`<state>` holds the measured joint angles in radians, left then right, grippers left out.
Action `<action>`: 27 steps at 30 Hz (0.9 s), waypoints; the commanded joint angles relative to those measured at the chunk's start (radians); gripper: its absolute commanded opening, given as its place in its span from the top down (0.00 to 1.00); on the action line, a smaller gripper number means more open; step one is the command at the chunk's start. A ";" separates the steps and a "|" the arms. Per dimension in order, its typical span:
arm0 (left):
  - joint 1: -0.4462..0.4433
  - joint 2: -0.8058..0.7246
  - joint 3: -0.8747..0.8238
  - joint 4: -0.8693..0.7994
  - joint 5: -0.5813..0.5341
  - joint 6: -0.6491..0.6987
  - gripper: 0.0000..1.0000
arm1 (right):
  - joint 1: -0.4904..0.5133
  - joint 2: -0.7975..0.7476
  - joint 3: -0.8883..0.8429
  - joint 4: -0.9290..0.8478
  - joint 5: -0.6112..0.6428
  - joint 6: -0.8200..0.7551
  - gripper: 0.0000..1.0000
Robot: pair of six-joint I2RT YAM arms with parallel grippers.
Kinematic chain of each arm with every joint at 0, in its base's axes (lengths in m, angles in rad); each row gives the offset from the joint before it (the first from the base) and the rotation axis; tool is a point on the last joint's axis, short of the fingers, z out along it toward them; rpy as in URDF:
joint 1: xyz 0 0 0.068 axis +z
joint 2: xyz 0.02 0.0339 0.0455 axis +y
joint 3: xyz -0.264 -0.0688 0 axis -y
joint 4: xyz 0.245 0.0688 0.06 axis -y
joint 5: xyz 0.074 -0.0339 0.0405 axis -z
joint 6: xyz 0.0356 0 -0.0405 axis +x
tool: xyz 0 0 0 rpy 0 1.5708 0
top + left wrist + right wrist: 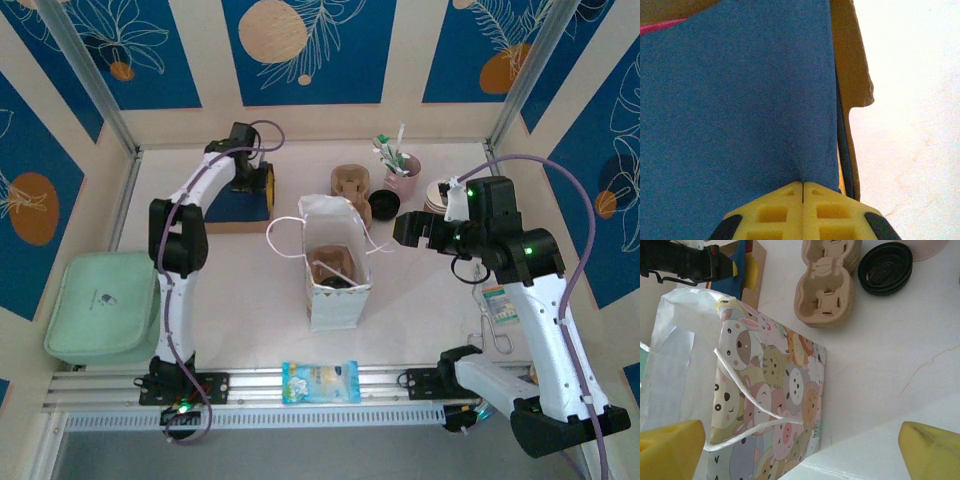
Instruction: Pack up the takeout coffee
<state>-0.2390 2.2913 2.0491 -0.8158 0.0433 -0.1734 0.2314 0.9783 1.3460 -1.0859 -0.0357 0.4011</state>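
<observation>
A blue packet point(320, 382) is lying at the near edge of the table point(250, 320), out of the way. Past it, at the table's middle, the white cartoon-animal bag point(338, 305) is standing with its mouth facing up. A brown, pale-rimmed shape at its bottom is what I am taking for the takeout coffee point(328, 266). Whether it is sitting upright or tilted is too small to tell.

The right gripper point(405, 230) is hovering just beside the bag's right wall, its yellow fingers point(670, 450) spread wide and holding nothing. The cup is lying to that gripper's left and below the bag's rim, so the right arm is looking much the nearer for any next move.

Toward the far edge, cardboard cup carriers point(827, 285) and a black lid point(886, 267) are sitting close together. At the far left, the left gripper point(802, 190) is moving with its fingers pressed together at a blue pad point(740, 100).

The table is looking pale and faintly veined, and blue-and-cream leaf-print panels are enclosing it.
</observation>
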 commanded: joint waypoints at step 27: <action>0.068 -0.218 -0.180 0.165 0.252 -0.055 1.00 | -0.002 -0.041 -0.018 -0.023 -0.039 0.016 0.02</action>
<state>-0.1791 2.1250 1.8854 -0.6792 0.2436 -0.2119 0.2314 0.9565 1.3426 -1.0924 -0.0502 0.4053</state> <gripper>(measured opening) 0.051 0.985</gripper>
